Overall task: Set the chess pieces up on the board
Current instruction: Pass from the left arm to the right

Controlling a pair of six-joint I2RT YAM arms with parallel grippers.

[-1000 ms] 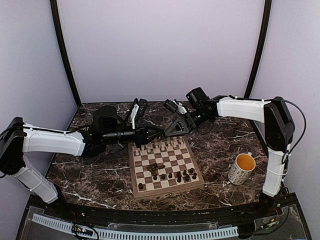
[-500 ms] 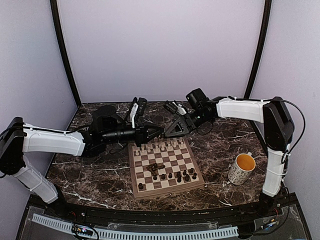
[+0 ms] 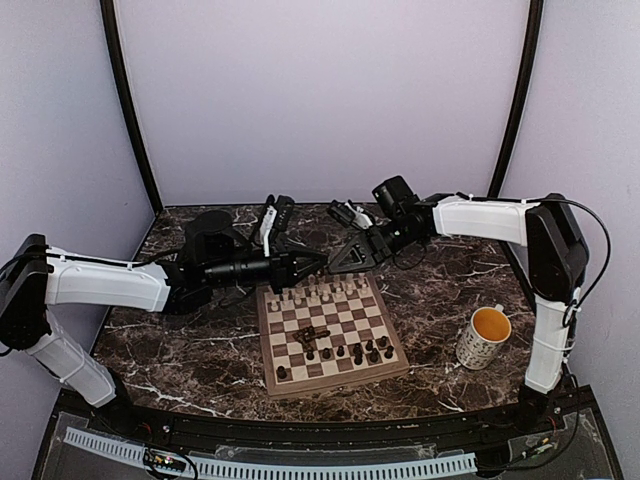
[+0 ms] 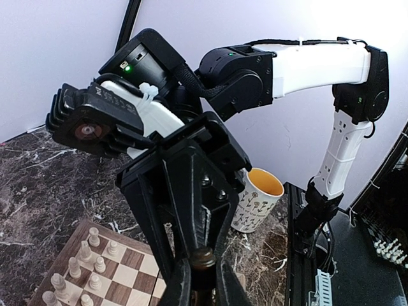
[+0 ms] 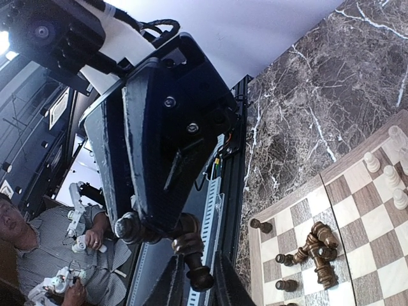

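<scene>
Dark marble tabletop (image 3: 200,350) enclosed by plain lilac walls, with the board (image 3: 340,379) lying near the middle and a speckled mug (image 3: 483,337) standing well apart to its right.

Both arms reach inward and meet in the air above the far edge of the board. The left gripper (image 3: 312,263) has its fingers pressed in on 1 dark piece (image 4: 204,257), which the left wrist view shows pinched between them. The right gripper (image 3: 338,264) faces it tip to tip. In the right wrist view its 2 fingers sit tight against either side of the same piece's lower end, so it appears clamped on it as well.

**What has changed.** Over the last second the right gripper has stayed in place while its fingers draw closer together. The left arm has not moved, and the pieces on the board are as they were.

**What it means.** This reads as a mid-air handover, with the piece gripped from both ends at once.

**State of the board.**
- The pale pieces (image 3: 318,292) stand upright along the far rows.
- Several dark pieces (image 3: 365,350) stand scattered toward the near edge.
- A small toppled cluster (image 5: 315,245) lies on its side near the middle.

The dark side is therefore judged far from arranged. The next move calls for the right fingers to let go before either arm pulls away. A tug while both hold could drop the piece onto the pale rows below.
</scene>
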